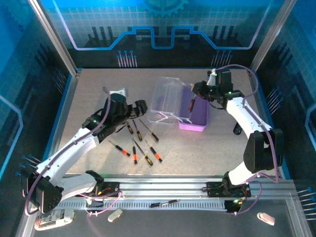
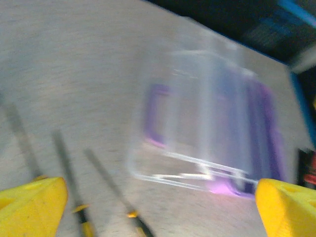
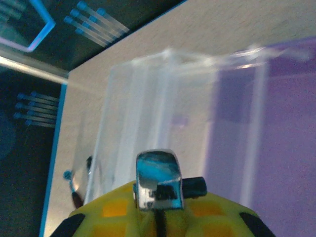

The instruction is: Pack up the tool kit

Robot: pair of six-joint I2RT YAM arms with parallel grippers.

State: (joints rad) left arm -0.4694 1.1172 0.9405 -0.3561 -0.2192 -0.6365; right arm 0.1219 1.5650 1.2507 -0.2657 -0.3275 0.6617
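Top view: the open case (image 1: 195, 118) lies right of the table's (image 1: 89, 98) middle, and the right fingers (image 1: 196, 90) pinch a screwdriver (image 1: 191, 104) over it. Left wrist: the left fingers (image 2: 32, 205) gape empty above the loose screwdrivers (image 2: 84, 219). Right wrist: best to lower the tool level into the purple base (image 3: 286, 138) before letting go.

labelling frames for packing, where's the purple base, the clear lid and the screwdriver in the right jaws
purple base (image 1: 200, 118): top view, its bare floor
clear lid (image 1: 167, 98): top view, middle of the panel
screwdriver (image 3: 157, 177): right wrist view, its shiny end
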